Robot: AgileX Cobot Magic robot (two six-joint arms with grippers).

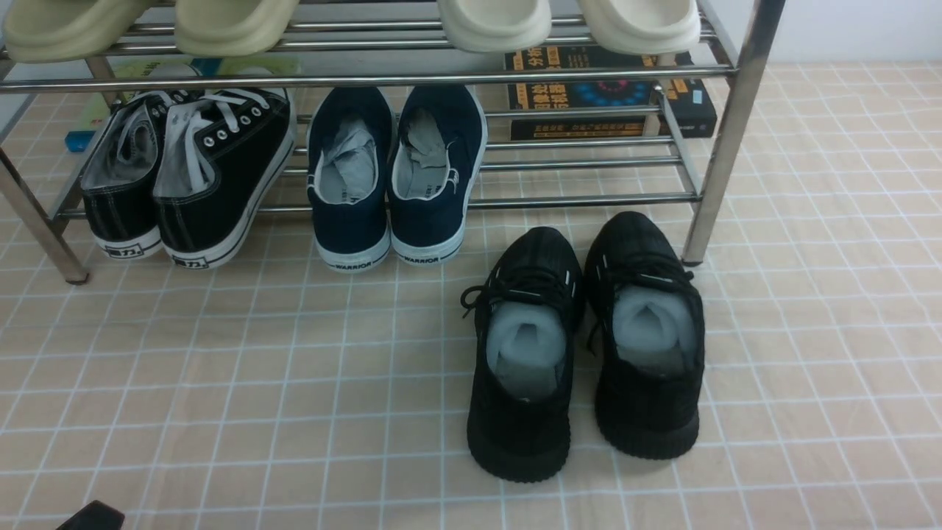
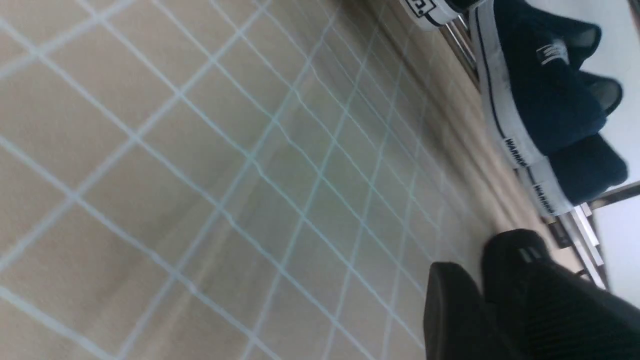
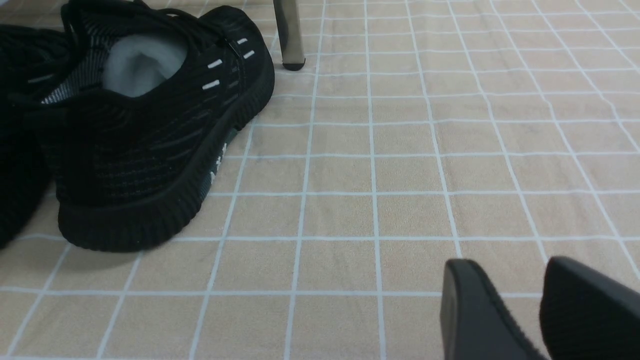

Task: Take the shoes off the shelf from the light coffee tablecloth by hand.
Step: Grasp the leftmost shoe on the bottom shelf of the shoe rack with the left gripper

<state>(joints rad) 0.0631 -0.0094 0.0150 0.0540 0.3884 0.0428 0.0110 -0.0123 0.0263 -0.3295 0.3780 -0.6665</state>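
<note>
The shoes, a pair of black canvas sneakers (image 1: 210, 180) with white laces, lie tilted on the lower left tier of the chrome shelf (image 1: 515, 73). The shelf stands on the light coffee tablecloth (image 1: 257, 383). One white heel of the pair shows in the left wrist view (image 2: 430, 10). Only a black tip of my left gripper (image 1: 92, 517) shows at the front left, far from the shoes. Its wrist view is blurred, and one finger (image 2: 450, 310) merges with dark shapes. My right gripper (image 3: 515, 272) hovers empty over bare cloth with a gap between its fingers.
Navy WARRIOR slip-ons (image 1: 394, 177) sit mid-tier beside the canvas pair. All-black knit sneakers (image 1: 581, 346) stand on the cloth in front of the shelf's right leg (image 1: 706, 191). Cream slippers (image 1: 493, 22) fill the top tier. Books (image 1: 611, 96) lie behind.
</note>
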